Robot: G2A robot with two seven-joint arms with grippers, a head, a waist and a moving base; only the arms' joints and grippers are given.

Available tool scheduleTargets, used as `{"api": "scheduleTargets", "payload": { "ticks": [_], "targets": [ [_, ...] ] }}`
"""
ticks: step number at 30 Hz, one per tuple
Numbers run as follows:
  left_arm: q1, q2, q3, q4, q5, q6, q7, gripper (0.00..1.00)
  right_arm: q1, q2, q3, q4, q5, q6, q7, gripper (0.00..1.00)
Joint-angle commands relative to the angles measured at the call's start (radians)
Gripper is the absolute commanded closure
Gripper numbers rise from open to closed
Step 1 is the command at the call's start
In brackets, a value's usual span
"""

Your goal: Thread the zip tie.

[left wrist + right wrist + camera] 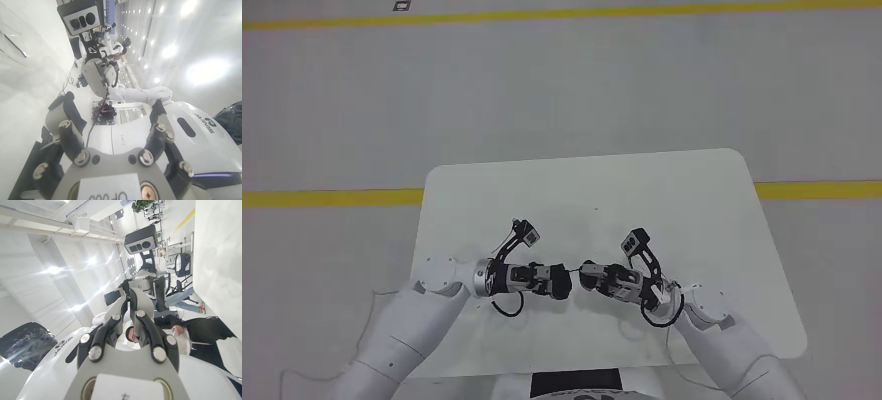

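Top view: both arms meet over the near half of the table [692, 200], with the left gripper [554, 280] and the right gripper [592, 278] facing tip to tip, close together. The zip tie [567, 269] appears as a thin dark line bridging the gap between them. It is well above the table.

Right gripper [131, 298]: jaws narrow, nearly closed. In the left wrist view the zip tie [90, 132] runs straight out of this gripper's tip, so it is judged to be clamped on one end of the strap.

Left gripper [111, 102]: jaws wide apart, holding nothing. The strap passes between its two fingers, nearer one than the other. Contact with either cannot be confirmed. Which end is the head and which the tail is too small to tell.

Handling, as judged:
- The strap is light, thin plastic, springy along its length and easily bent sideways.
- Its faces are smooth and likely to slip under a light pinch.
- An unsupported length will sag and wander off line.

Recommended hold: pinch across the flat faces, close to the free end, leaving a short overhang. Hold the head by its sides with the slot unobstructed. Avoid twisting the strap while closing.
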State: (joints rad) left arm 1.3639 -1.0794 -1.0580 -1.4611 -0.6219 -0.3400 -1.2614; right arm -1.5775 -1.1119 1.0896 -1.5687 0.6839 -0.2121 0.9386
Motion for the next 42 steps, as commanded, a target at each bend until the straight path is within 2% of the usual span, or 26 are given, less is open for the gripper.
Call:
{"api": "scheduleTargets", "payload": {
  "ticks": [1, 21, 26, 27, 28, 29, 37, 39, 42],
  "targets": [
    [0.002, 0.001, -0.001, -0.001, 0.001, 0.000, 0.002, 0.53, -0.002, 0.001, 0.004, -0.002, -0.012, 0.003, -0.003, 1.00],
    [0.005, 0.008, 0.011, 0.022, 0.009, 0.000, 0.017, 0.67, -0.020, 0.011, 0.025, -0.015, -0.070, 0.014, -0.007, 1.00],
    [0.003, 0.010, 0.015, 0.024, 0.007, 0.000, 0.021, 0.68, -0.021, 0.012, 0.024, -0.016, -0.075, 0.017, -0.006, 1.00],
    [0.003, 0.010, 0.017, 0.024, 0.006, 0.000, 0.017, 0.65, -0.021, 0.012, 0.022, -0.016, -0.071, 0.021, -0.004, 1.00],
    [0.000, 0.011, 0.016, 0.025, 0.011, 0.000, 0.021, 0.51, -0.021, 0.011, 0.021, -0.016, -0.064, 0.023, -0.003, 1.00],
    [-0.004, 0.012, 0.013, 0.024, 0.031, 0.000, 0.036, 0.00, -0.021, 0.011, 0.021, -0.016, -0.061, 0.023, -0.004, 1.00],
    [-0.004, 0.012, 0.013, 0.024, 0.031, 0.000, 0.036, 0.00, -0.022, 0.011, 0.020, -0.019, -0.062, 0.024, -0.013, 1.00],
    [-0.001, 0.011, 0.018, 0.014, 0.039, 0.007, 0.068, 0.00, -0.023, 0.010, 0.016, -0.027, -0.067, 0.025, -0.028, 1.00],
    [0.002, 0.013, 0.022, 0.007, 0.040, 0.011, 0.076, 0.00, -0.026, 0.010, 0.017, -0.032, -0.064, 0.020, -0.032, 1.00]
  ]
}}
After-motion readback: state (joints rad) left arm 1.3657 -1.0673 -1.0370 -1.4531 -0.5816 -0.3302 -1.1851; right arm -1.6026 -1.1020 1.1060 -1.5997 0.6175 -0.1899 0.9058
